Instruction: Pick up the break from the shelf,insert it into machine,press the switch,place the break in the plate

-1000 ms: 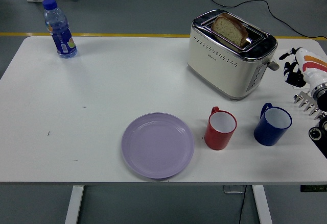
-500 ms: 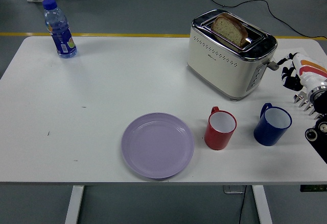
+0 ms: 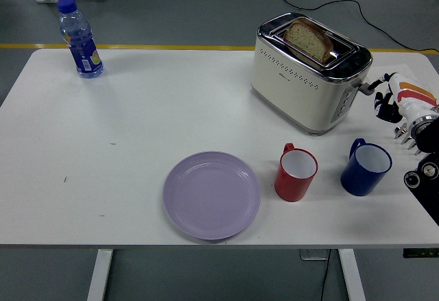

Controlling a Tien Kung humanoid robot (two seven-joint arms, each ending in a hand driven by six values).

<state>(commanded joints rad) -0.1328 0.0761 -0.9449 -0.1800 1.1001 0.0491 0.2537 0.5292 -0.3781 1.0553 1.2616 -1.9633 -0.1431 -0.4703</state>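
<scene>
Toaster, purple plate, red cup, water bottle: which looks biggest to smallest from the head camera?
1. Toaster
2. Purple plate, close behind
3. Red cup and water bottle: look about alike, and the bottle stands farther away, so no ranking.

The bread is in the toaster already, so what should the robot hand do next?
Probably press the lever down. The bread stands tall in the toaster slot, and the right hand is beside that lever, apparently touching it.
</scene>
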